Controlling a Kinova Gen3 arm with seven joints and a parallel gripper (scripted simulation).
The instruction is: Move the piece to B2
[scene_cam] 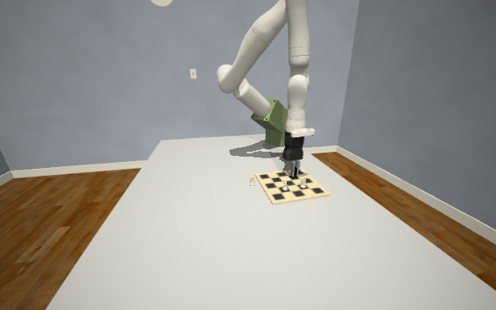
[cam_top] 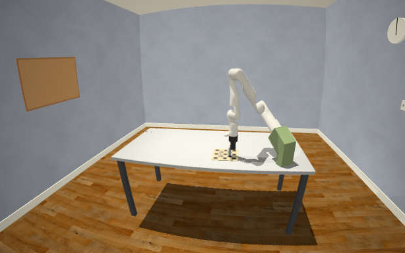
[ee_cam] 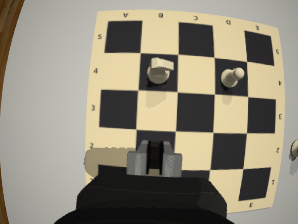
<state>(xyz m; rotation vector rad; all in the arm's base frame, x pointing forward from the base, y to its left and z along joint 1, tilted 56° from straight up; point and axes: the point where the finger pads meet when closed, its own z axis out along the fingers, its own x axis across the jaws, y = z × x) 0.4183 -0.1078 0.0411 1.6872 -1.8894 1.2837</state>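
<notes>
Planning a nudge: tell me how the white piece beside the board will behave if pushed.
The piece seems to stand tall on a small base, so a high push would probably tip it. Its round profile suggests it would then roll.
</notes>
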